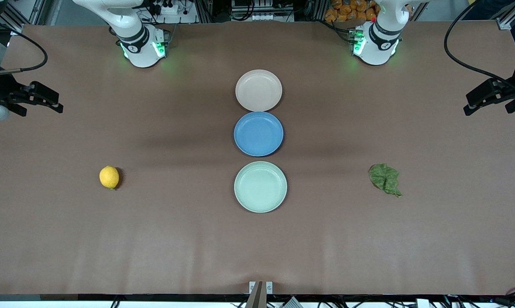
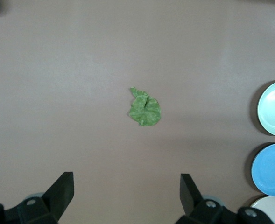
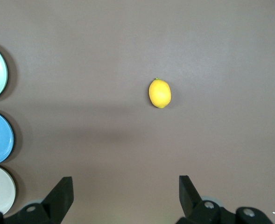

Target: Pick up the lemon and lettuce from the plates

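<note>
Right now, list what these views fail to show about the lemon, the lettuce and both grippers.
- Lemon: underside hidden in front and right wrist views; it rests on the table.
- Lettuce: what lies under its folds, hidden by the leaf itself.
- Left gripper: its body is cut off by the wrist view's edge.
- Right gripper: likewise; only open fingertips show.

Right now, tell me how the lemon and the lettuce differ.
The lemon is bright yellow, the lettuce dark green. The lemon is a plump oval with dimpled skin; the lettuce is a flat, wrinkled leaf with a narrow tail. The lemon lies toward the right arm's end of the table, the lettuce toward the left arm's end. Both rest on the bare table, on no plate, each about level with the mint green plate.
</note>
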Controlling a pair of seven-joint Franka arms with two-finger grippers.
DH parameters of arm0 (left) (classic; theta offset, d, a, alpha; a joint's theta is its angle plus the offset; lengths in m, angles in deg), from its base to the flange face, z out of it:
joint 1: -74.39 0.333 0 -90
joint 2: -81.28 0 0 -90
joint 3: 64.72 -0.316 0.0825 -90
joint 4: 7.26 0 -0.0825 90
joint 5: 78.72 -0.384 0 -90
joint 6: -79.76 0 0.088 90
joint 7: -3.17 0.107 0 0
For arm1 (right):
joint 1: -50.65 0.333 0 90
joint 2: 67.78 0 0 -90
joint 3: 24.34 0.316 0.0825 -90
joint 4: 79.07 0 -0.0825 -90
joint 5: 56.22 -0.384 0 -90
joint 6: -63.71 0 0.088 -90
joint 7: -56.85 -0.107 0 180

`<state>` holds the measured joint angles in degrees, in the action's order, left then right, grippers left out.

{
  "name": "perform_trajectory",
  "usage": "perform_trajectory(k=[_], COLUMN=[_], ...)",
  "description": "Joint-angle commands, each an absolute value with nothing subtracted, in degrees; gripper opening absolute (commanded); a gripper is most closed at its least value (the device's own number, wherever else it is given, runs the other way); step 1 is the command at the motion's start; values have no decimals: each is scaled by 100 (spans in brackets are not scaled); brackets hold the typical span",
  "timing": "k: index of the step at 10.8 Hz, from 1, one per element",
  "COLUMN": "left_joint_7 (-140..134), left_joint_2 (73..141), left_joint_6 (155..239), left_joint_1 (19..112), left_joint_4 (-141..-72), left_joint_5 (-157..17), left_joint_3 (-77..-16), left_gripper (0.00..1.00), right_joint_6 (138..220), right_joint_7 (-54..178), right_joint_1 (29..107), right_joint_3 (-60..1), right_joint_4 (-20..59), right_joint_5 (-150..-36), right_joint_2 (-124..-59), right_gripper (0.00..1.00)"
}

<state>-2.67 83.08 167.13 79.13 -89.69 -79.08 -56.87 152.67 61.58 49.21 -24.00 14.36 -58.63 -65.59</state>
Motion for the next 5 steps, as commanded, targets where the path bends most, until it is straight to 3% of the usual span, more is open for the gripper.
perform_trajectory(k=[1,5], left_joint_7=[-246,-44], left_joint_2=[8251,8251], left_joint_6=[16607,16607], left_joint_1=[7914,7922], left_joint_4=[-8926,-8856], left_joint_5=[-7889,-7889], left_joint_3=[-5654,-5593], left_gripper=[100,100], right_joint_6=[15151,15160], right_joint_7=[6045,6045], right_joint_1=[4933,4933], right_joint_3=[-2399,-2416], right_joint_4=[1321,1321], right_joint_5=[-5833,-5833], right_joint_2=[-6594,-6594], right_gripper=[100,100])
